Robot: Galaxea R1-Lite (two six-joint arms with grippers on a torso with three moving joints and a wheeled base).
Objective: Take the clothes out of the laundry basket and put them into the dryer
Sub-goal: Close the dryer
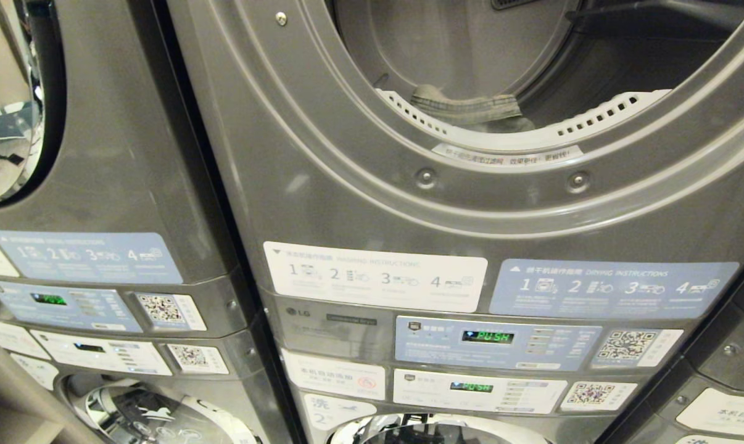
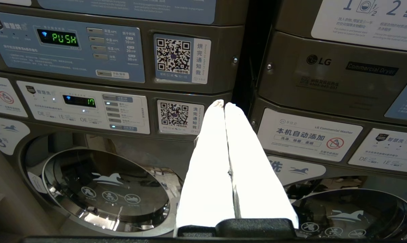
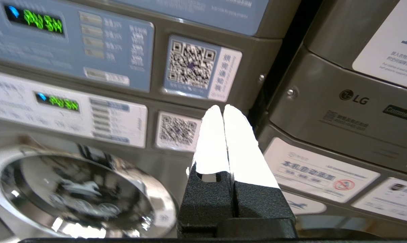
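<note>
Grey steel front-loading dryer (image 1: 322, 185), door open: one crumpled grey-brown garment (image 1: 464, 105) lies inside the drum, at its front lip. Left gripper (image 2: 224, 104) and right gripper (image 3: 222, 108), white-fingered, both empty with jaws pressed together, face the control panels (image 2: 72, 50) below the drum.

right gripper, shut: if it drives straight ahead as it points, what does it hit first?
Probably the machine front. The right gripper, fingers together and empty, points at the panel beside the lower QR sticker, near the dark gap between two machines. Depth is unclear, but nothing stands in between.
</note>
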